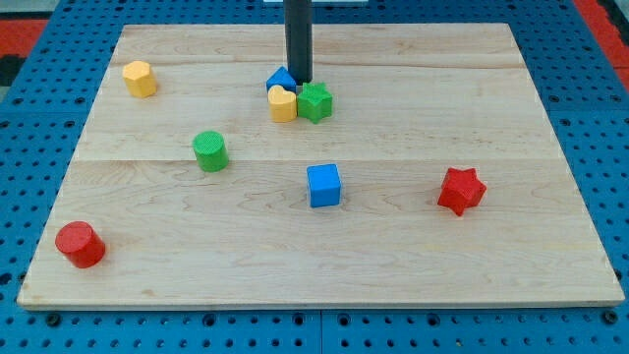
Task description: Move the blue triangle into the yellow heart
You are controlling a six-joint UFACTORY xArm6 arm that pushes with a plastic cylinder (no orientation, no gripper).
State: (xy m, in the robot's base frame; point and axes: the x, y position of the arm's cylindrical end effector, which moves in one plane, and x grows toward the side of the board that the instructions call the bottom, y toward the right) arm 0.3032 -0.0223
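The blue triangle [279,80] sits near the view's top centre, touching the yellow heart [283,103] just below it. A green star [315,102] touches the heart's right side. My tip [299,81] comes down from the view's top and stands at the blue triangle's right edge, just above the green star. The triangle hides a bit of the rod.
A yellow hexagon [140,79] lies at the upper left, a green cylinder [209,150] left of centre, a blue cube [323,185] at centre, a red star [461,191] at the right, a red cylinder [80,244] at the lower left. All lie on the wooden board [491,265].
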